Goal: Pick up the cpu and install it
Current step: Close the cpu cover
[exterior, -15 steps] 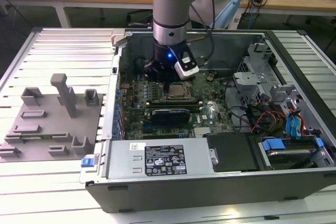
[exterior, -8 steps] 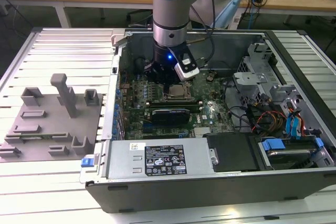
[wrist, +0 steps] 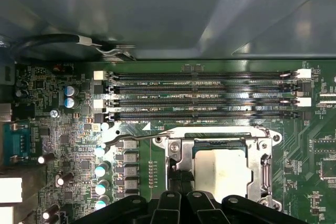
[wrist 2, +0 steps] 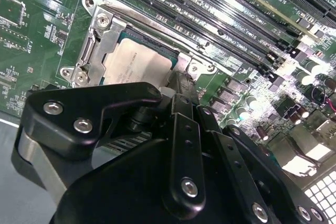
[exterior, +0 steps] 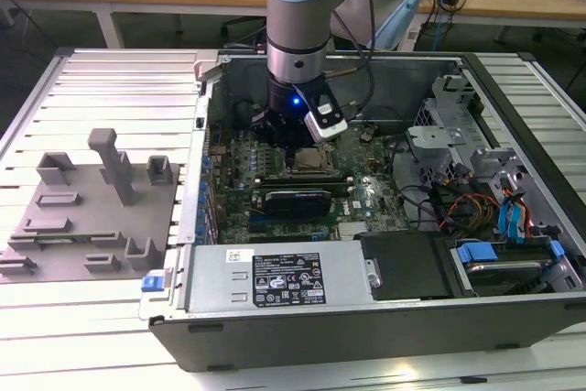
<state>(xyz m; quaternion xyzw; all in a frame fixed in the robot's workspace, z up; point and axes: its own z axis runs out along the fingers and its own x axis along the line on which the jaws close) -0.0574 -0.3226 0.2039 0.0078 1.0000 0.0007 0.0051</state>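
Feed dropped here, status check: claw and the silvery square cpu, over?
Claw low inside the open computer case. Silvery-grey square cpu lies within metal socket frame, directly under claw. No obstruction seen.

A silvery table (exterior: 110, 318) with a ribbed top of long parallel slats spans the exterior view. Two things lie directly on it. Toward the exterior view's left sits a grey plastic fixture (exterior: 55, 226), a flat base with several small raised blocks and one taller upright post (exterior: 114, 164). Just beside it, filling the middle and the exterior view's right, a dark computer case (exterior: 366, 327) lies on its side, open on top, its circuit board and cables exposed.
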